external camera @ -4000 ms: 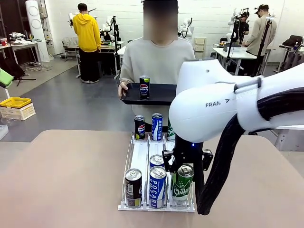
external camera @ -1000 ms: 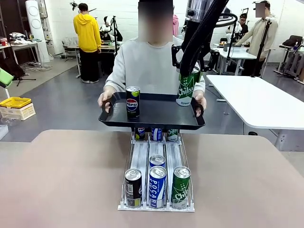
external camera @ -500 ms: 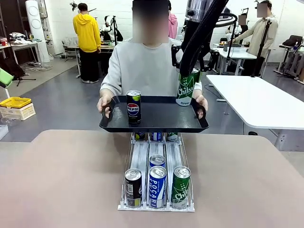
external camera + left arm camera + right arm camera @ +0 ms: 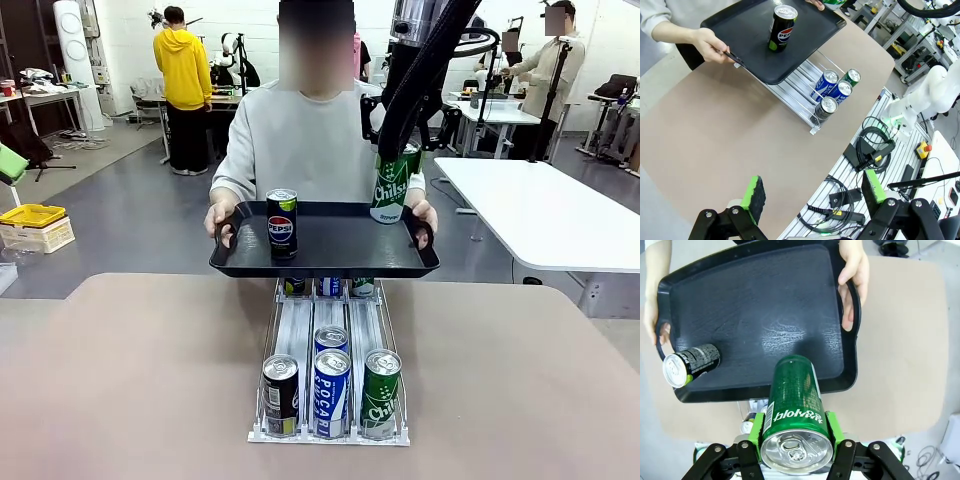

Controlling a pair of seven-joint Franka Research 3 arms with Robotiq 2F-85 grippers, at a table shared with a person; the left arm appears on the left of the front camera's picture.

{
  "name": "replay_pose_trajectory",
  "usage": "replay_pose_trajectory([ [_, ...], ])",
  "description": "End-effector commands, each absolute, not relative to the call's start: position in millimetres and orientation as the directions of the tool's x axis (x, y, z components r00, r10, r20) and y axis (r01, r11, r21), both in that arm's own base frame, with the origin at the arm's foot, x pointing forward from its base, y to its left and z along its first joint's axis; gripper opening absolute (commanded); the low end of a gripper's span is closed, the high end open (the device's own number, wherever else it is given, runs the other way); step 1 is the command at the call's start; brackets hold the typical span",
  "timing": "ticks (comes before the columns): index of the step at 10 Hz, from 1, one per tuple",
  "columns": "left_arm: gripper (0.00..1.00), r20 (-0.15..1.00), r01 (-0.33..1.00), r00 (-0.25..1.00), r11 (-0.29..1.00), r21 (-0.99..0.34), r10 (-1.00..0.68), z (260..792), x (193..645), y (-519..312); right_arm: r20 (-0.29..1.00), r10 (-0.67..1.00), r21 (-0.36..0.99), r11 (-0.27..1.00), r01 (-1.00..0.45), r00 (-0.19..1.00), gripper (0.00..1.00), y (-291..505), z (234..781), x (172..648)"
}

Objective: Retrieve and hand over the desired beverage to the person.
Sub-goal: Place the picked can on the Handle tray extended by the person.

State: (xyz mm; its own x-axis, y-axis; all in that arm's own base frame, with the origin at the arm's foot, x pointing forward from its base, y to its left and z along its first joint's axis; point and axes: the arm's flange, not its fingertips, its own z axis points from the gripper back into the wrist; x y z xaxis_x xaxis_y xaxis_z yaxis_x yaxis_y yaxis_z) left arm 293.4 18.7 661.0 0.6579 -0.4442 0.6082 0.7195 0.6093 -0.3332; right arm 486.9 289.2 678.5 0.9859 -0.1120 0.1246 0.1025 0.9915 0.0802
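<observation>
Front view: right claw (image 4: 398,168) clamped on green Chilsung can (image 4: 392,186), held low over, perhaps touching, the black tray (image 4: 330,262) the person (image 4: 305,140) offers for delivery; left claw (image 4: 812,192) spread, idle above the bench (image 4: 715,135).

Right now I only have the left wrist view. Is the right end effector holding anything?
Observer: Yes. The right end effector is shut on a green Chilsung can, with a green pad on each side.
Operator: Where is that can relative to the tray?
Observer: In the front view it is over the black tray, close to the person's hand on the handle. I cannot tell whether its base touches the tray.
Operator: Is it upright?
Observer: Slightly tilted.
</observation>
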Motion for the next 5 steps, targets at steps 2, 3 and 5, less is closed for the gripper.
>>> replay_pose_trajectory([
  [2,1.00,0.617,0.732,0.646,0.594,-0.334,-0.449,661,292,19,0.125,-0.112,0.080,0.991,0.102,0.986,0.58,289,679,487],
  [3,1.00,0.617,0.732,0.646,0.594,-0.334,-0.449,661,292,19,0.126,-0.093,0.073,0.994,0.084,0.988,0.58,289,681,493],
  [5,1.00,0.617,0.732,0.646,0.594,-0.334,-0.449,661,292,19,0.125,-0.076,0.062,0.996,0.068,0.989,0.58,290,683,505],
])
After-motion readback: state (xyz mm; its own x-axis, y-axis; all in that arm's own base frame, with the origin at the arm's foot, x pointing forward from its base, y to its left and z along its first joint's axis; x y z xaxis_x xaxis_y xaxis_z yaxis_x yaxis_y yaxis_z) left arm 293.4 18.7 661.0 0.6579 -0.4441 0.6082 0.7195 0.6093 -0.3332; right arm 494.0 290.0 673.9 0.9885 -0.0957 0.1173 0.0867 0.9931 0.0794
